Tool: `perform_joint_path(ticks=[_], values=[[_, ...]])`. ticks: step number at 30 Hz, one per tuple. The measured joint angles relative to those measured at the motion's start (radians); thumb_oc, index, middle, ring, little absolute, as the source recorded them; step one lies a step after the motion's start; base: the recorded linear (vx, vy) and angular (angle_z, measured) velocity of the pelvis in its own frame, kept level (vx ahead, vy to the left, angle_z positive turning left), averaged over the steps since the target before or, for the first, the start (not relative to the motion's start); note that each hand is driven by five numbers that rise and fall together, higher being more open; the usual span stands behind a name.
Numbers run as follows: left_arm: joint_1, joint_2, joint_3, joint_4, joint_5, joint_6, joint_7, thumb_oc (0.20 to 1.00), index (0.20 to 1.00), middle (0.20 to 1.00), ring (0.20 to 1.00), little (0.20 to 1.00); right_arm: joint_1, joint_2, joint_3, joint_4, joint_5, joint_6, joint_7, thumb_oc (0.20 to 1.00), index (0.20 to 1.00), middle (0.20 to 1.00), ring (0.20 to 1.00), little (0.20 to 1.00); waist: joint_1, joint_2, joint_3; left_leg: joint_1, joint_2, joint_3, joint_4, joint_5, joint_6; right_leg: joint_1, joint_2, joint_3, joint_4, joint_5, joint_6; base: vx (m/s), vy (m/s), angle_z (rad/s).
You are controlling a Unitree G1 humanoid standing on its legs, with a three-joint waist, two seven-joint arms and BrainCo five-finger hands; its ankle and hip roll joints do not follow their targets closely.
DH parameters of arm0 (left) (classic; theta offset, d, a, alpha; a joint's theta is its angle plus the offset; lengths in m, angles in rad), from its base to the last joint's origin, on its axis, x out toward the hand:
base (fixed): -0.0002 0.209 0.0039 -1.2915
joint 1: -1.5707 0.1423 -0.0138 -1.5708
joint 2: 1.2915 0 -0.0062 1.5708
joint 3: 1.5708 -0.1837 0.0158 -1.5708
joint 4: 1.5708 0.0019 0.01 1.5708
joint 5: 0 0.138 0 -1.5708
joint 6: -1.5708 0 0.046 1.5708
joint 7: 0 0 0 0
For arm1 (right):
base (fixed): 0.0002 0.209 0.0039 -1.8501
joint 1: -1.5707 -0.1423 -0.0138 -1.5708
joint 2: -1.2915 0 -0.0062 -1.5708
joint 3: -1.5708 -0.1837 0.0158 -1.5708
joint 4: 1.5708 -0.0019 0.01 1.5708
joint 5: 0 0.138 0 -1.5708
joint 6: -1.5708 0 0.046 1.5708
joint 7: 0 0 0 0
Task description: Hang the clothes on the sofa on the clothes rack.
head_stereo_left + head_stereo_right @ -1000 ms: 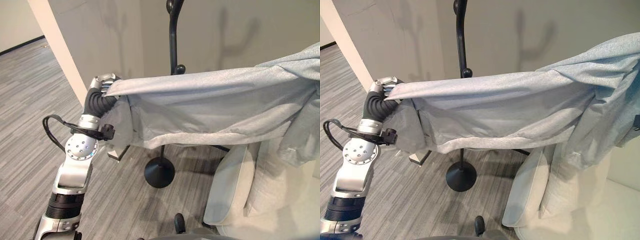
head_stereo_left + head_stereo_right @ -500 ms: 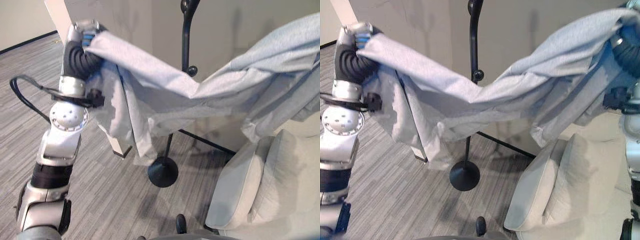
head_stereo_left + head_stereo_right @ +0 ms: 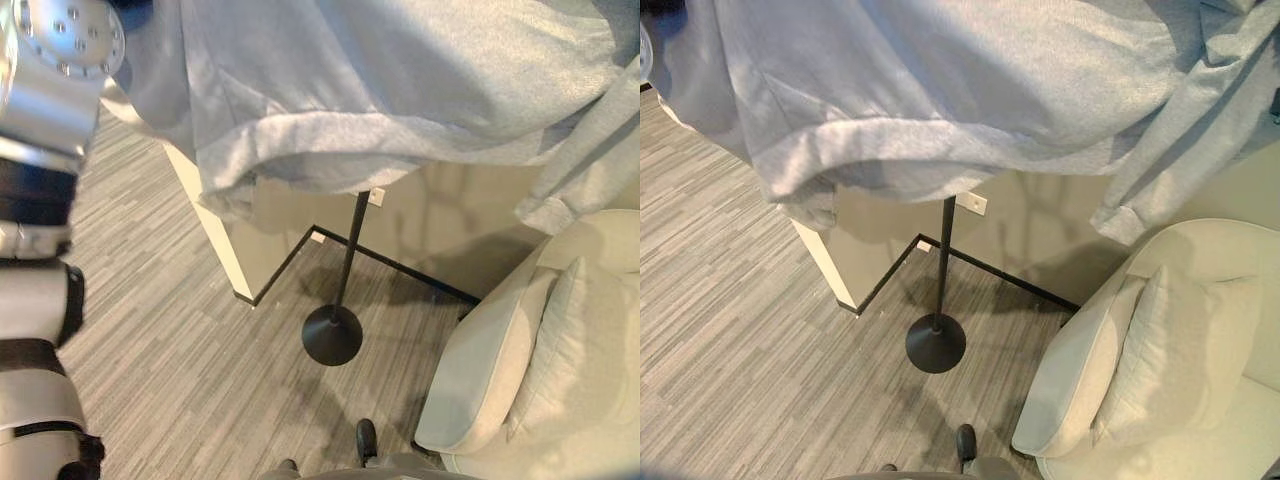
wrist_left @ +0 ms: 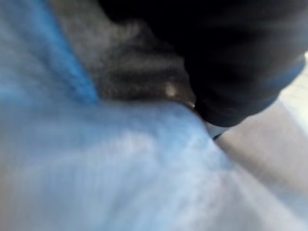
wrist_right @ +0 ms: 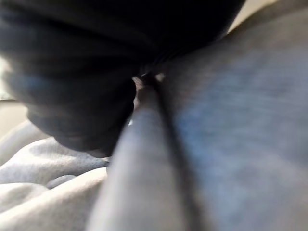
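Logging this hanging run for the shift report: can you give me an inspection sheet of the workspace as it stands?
Surface: grey plank floor; nothing lying on it.
Job's things: grey garment held high, spread across the top of both eye views, a sleeve cuff dangling; clothes rack pole and round base stand beneath it.
Clutter: nothing seen.
Robot hands: left robot hand and right robot hand against cloth; fingers hidden.
Cables: nothing seen.
Surroundings: cream sofa with cushion; wall corner.
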Motion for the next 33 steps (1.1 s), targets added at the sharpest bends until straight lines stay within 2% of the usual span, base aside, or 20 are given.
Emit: perform_joint_path(ticks=[4, 13, 16, 19, 21, 23, 25, 28, 29, 31, 32, 33], values=[[-0.042, -0.016, -0.075, 0.066, -0.006, -0.005, 0.005, 0.2, 0.2, 0.2, 0.2, 0.2, -0.054, 0.053, 0.079, 0.07, 0.027, -0.001, 0.008, 0.2, 0.2, 0.2, 0.2, 0.2, 0.006, 0.008, 0.015, -0.008, -0.003, -0.002, 0.009, 0.0, 0.0, -0.002, -0.003, -0.002, 0.0, 0.001, -0.001, 0.0, 0.0, 0.0], [0.102, -0.105, -0.034, 0.093, -0.04, -0.003, -0.044, 0.2, 0.2, 0.2, 0.2, 0.2, 0.019, 0.146, 0.069, 0.117, 0.039, -0.001, 0.054, 0.2, 0.2, 0.2, 0.2, 0.2, 0.013, 0.01, 0.05, -0.015, -0.006, -0.002, 0.011, 0.0, 0.0, -0.008, -0.006, -0.001, 0.0, 0.005, -0.003, 0.0, -0.001, 0.0], [0.268, -0.15, 0.092, 0.094, -0.044, 0.0, -0.074, 0.2, 0.2, 0.2, 0.2, 0.2, 0.134, 0.218, 0.011, 0.114, 0.039, -0.004, 0.08, 0.2, 0.2, 0.2, 0.2, 0.2, 0.011, 0.01, 0.058, -0.016, -0.006, -0.001, 0.008, 0.0, 0.0, -0.011, -0.006, -0.001, 0.0, 0.005, -0.003, -0.03, -0.006, 0.0], [0.378, -0.164, 0.13, 0.1, -0.044, 0.014, -0.105, 0.2, 0.2, 0.2, 0.2, 0.2, 0.218, 0.267, -0.037, 0.104, 0.039, -0.007, 0.1, 0.2, 0.2, 0.2, 0.2, 0.2, 0.009, 0.011, 0.068, -0.015, -0.007, -0.001, 0.003, 0.001, 0.001, -0.012, -0.006, 0.0, 0.0, 0.005, -0.003, 0.0, 0.0, 0.0], [0.475, -0.205, 0.227, 0.084, -0.048, 0.006, -0.117, 0.2, 0.2, 0.2, 0.2, 0.2, 0.302, 0.334, -0.141, 0.059, 0.039, -0.017, 0.106, 0.2, 0.2, 0.2, 0.2, 0.2, 0.008, 0.012, 0.068, -0.008, -0.005, -0.001, 0.002, 0.001, 0.001, -0.007, -0.005, -0.001, 0.0, 0.005, -0.004, 0.0, 0.0, 0.0], [0.52, -0.215, 0.241, 0.083, -0.059, 0.016, -0.133, 0.2, 0.2, 0.2, 0.2, 0.2, 0.355, 0.36, -0.161, 0.036, 0.039, -0.022, 0.124, 0.2, 0.2, 0.2, 0.2, 0.2, 0.009, 0.012, 0.072, -0.003, -0.005, 0.001, -0.009, 0.004, 0.002, -0.007, -0.004, 0.0, 0.0, 0.005, -0.004, -0.01, -0.002, -0.02], [0.623, -0.241, 0.297, 0.048, -0.06, 0.015, -0.142, 0.2, 0.2, 0.2, 0.2, 0.2, 0.463, 0.444, -0.248, -0.03, 0.04, -0.028, 0.126, 0.2, 0.2, 0.2, 0.2, 0.2, 0.004, 0.012, 0.072, 0.002, -0.005, 0.002, -0.011, 0.004, 0.002, -0.004, -0.004, 0.001, 0.0, 0.005, -0.004, 0.0, 0.0, 0.0], [0.786, -0.341, 0.436, 0.006, -0.061, 0.021, -0.181, 0.2, 0.2, 0.2, 0.2, 0.2, 0.594, 0.575, -0.318, -0.093, 0.062, -0.03, 0.152, 0.2, 0.2, 0.2, 0.2, 0.2, -0.003, 0.012, 0.072, 0.004, -0.005, 0.003, -0.017, 0.004, 0.003, -0.002, -0.005, 0.001, 0.0, 0.005, -0.004, 0.0, 0.0, 0.0], [0.807, -0.359, 0.438, 0.002, -0.064, 0.035, -0.192, 0.2, 0.2, 0.2, 0.2, 0.2, 0.605, 0.592, -0.311, -0.098, 0.07, -0.027, 0.164, 0.2, 0.2, 0.2, 0.2, 0.2, -0.005, 0.011, 0.072, 0.004, -0.007, 0.004, -0.022, 0.006, 0.004, -0.007, -0.006, 0.002, 0.0, 0.005, -0.004, 0.0, 0.0, 0.0], [0.898, -0.415, 0.503, -0.066, -0.08, 0.038, -0.205, 0.2, 0.2, 0.2, 0.2, 0.2, 0.644, 0.654, -0.332, -0.147, 0.078, -0.027, 0.171, 0.2, 0.2, 0.2, 0.2, 0.2, -0.007, 0.014, 0.071, 0.014, -0.005, 0.005, -0.025, 0.008, 0.004, -0.002, -0.006, 0.002, 0.0, 0.005, -0.004, 0.0, 0.009, -0.02], [0.921, -0.437, 0.52, -0.074, -0.083, 0.044, -0.213, 0.423, 0.423, 0.423, 0.423, 0.423, 0.662, 0.672, -0.339, -0.16, 0.084, -0.027, 0.181, 0.275, 0.275, 0.275, 0.275, 0.275, -0.007, 0.013, 0.071, 0.013, -0.005, 0.006, -0.028, 0.01, 0.004, -0.003, -0.005, 0.007, 0.0, 0.005, -0.004, 0.0, 0.0, 0.0], [0.957, -0.469, 0.559, -0.103, -0.086, 0.044, -0.219, 0.925, 0.925, 0.925, 0.925, 0.925, 0.687, 0.704, -0.366, -0.182, 0.097, -0.031, 0.187, 1.0, 1.0, 1.0, 1.0, 1.0, -0.006, 0.014, 0.071, 0.016, -0.004, 0.006, -0.028, 0.01, 0.004, 0.0, -0.004, 0.007, 0.0, 0.005, -0.004, 0.0, 0.009, -0.03]])
